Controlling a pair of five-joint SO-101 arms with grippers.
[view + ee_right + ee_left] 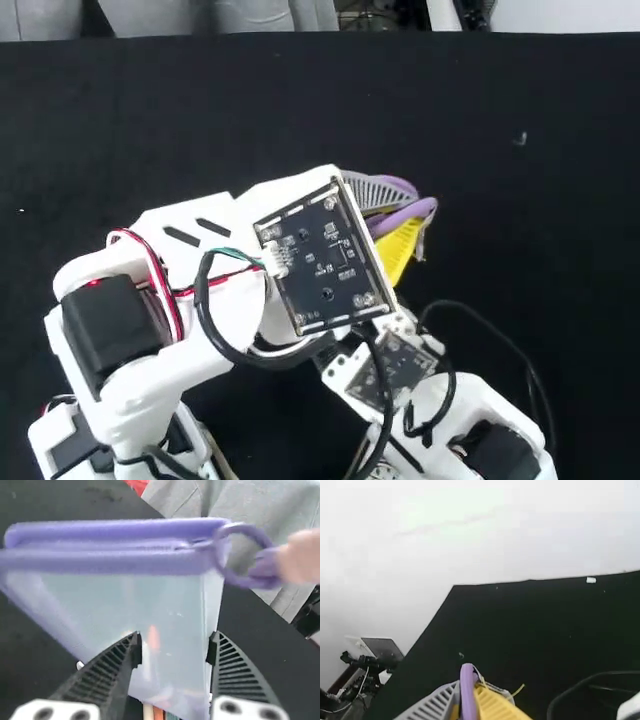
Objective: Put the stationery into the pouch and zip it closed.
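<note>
L gripper (468,689) clamps pouch (100,605) by its soft purple zip edge. R gripper (174,641) has jaws apart, w/ the clear smooth plastic body just beyond them.

Bare table (520,120) beyond the pouch (398,213); both arms (160,300) crowd its near side.

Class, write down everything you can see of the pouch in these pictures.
The pouch is a see-through, soft-looking sleeve with a purple zip band along its top, its mouth open, and a ring pull at one end. An orange item shows inside. It faces the open right gripper; the left gripper pinches its purple edge.
</note>
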